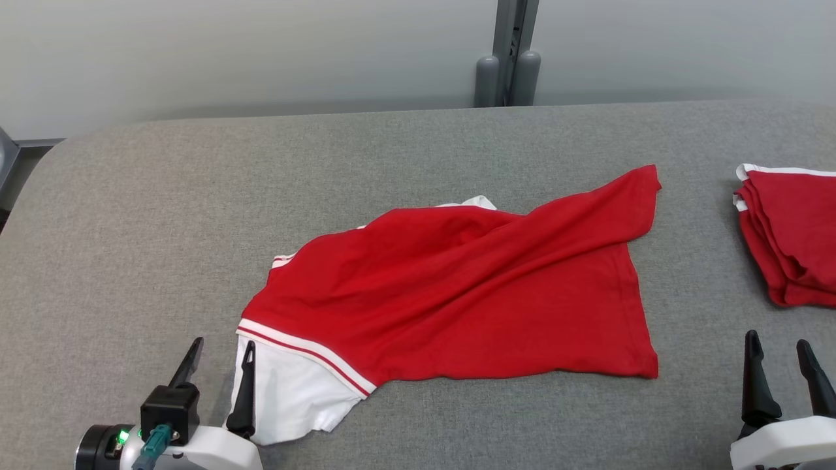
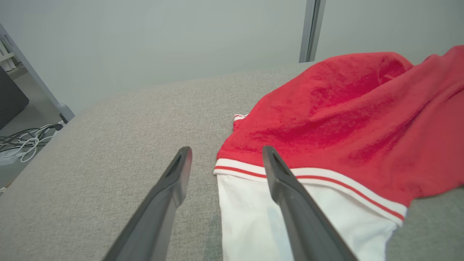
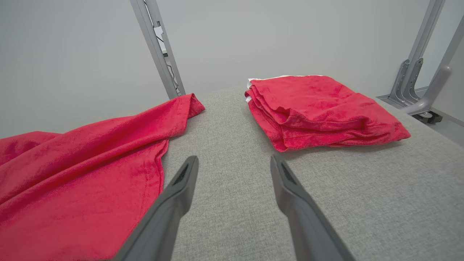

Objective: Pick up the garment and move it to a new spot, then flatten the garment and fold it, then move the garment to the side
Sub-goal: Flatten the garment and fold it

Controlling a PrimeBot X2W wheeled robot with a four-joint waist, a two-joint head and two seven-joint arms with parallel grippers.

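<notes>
The garment lies creased at mid-table, red body spread wide, one far hem corner drawn out toward the wall; its white sleeve points toward me at the near left. My left gripper stands open, gripping nothing; one finger is over the sleeve, the other over bare table. My right gripper stands open and empty, between the garment's right hem and a folded stack at the right. I see wide free surface left of and beyond the garment.
</notes>
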